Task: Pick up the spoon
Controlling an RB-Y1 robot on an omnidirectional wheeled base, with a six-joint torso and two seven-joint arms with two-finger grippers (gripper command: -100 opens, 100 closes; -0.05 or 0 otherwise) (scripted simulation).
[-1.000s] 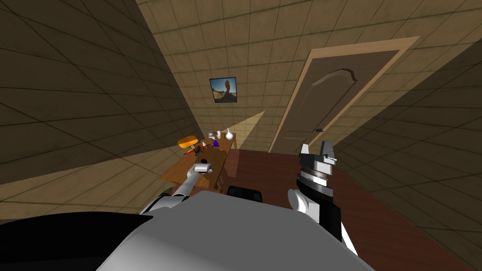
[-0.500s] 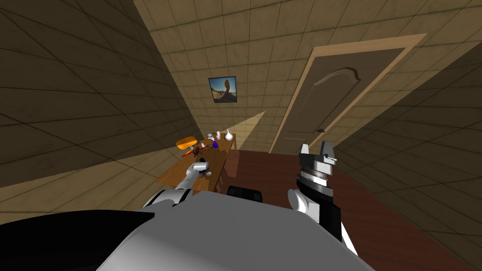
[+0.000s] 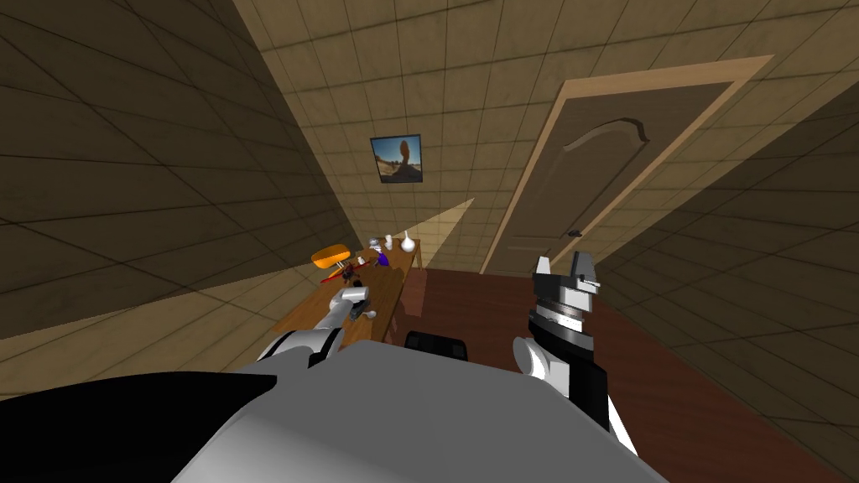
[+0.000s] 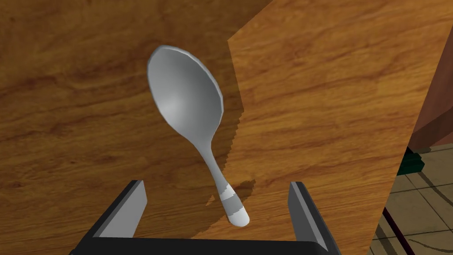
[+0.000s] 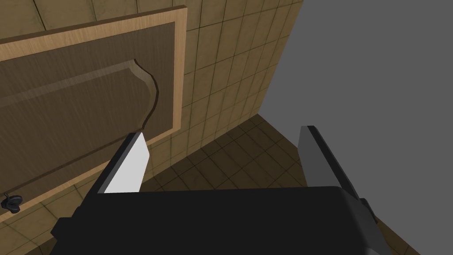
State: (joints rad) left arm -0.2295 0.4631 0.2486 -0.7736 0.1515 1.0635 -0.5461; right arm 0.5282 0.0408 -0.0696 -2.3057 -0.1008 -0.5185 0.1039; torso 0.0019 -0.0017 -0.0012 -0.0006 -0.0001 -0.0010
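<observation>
The spoon (image 4: 194,119) lies flat on the wooden table (image 4: 332,88), light grey, near the table's edge. Its bowl points away from the left gripper (image 4: 217,185) and the tip of its handle sits between that gripper's 2 fingers. The fingers stand wide apart, 1 on each side of the handle. Neither touches it and they hold nothing. The handle runs a little askew to the gripper, with its tip nearer 1 finger than the other.

In the head view the left gripper (image 3: 359,306) reaches out over the near end of the table (image 3: 390,281). The far end carries an orange object (image 3: 330,254), a white vase (image 3: 408,242) and some smaller things, all well apart from the arm. The right gripper (image 3: 567,270) is held up on the other side, away from the table. The right wrist view shows its fingers (image 5: 128,164) spread wide and empty.

I judge the reach and the lining-up as done, or nearly so, because the spoon is framed between the open fingers. The grasp itself is not yet made. What is left, as I read it, is to come down the last bit so the fingers bracket the thin handle at table level, close on it, then lift it off the wood. How high the fingertips stand above the table I cannot tell
</observation>
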